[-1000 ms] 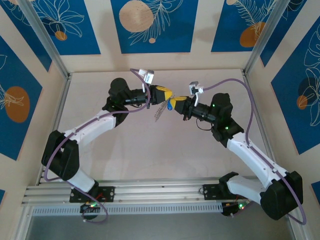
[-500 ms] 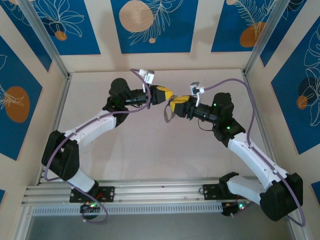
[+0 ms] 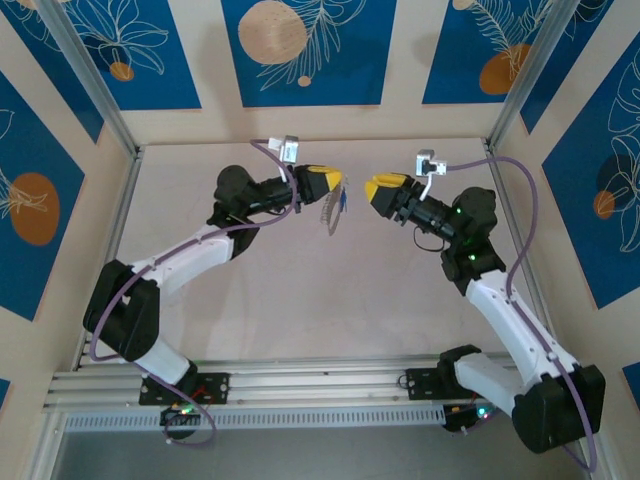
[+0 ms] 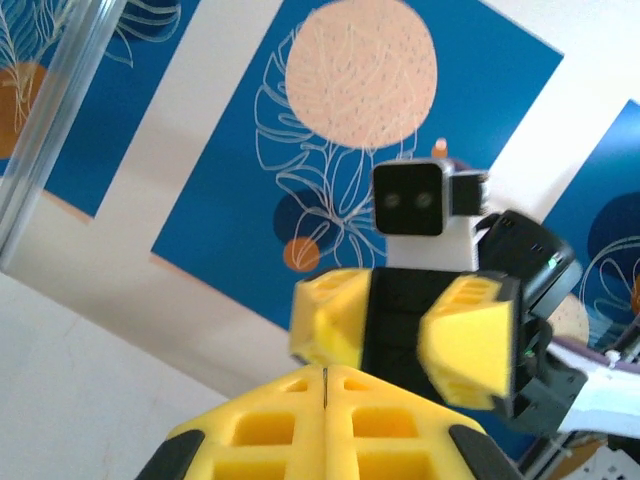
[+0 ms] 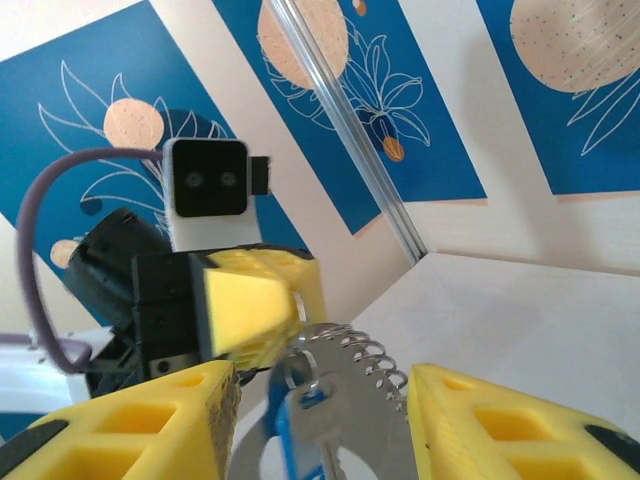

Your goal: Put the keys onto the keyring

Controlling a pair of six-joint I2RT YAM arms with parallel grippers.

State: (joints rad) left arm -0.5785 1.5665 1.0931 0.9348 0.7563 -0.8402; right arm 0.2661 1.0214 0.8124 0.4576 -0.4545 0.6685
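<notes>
Yellow finger pads mark both claws. Top view: the left claw [image 3: 335,181], above the pale table [image 3: 300,300], is pinched tight on the upper end of the grey keyring [image 3: 328,212], which hangs below its tips in mid-air; the blue-headed key [image 3: 343,200] sits against the ring's right side. The right claw [image 3: 374,188] faces it from the right, jaws parted and holding nothing, with a clear gap between it and the ring. Left wrist view: the left claw's own pads [image 4: 325,385] meet along a thin seam with no gap, and what they pinch cannot be seen from here; opposite, the right claw [image 4: 385,335] shows its two pads spread apart below its small wrist camera [image 4: 410,200]. Right wrist view: the right claw [image 5: 320,385] stands wide, one pad at each lower corner. Between them, untouched, hangs the keyring [image 5: 345,350] with its toothed strip uppermost, the key [image 5: 292,440] dangling at its lower left, and the left claw [image 5: 255,305] gripping the ring from behind.
</notes>
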